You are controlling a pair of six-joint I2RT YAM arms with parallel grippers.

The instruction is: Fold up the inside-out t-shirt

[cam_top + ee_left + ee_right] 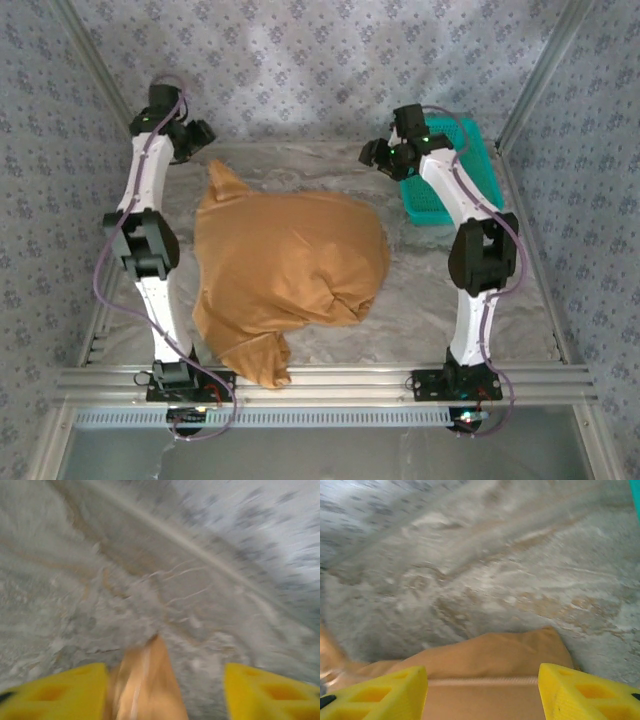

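The inside-out t-shirt (290, 265) lay rumpled mid-way across the bench (430, 300), loosely doubled at most, judged far from folded; left tool (166, 676) and right tool (482, 677) stood open over its far edge, gripping nothing.

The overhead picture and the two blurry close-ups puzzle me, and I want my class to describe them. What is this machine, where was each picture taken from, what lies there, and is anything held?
The machine is a left arm and a right arm, bolted at the near edge of a marbled table. The overhead picture comes from a fixed camera above and behind them. Each close-up comes from a camera on one wrist, looking past its own yellow fingers. On the table lies a crumpled tan-orange t-shirt, and a teal basket stands at the far right. The left pincer stands open high above a tip of the shirt; the right pincer stands open over a hemmed edge. Neither grips anything.
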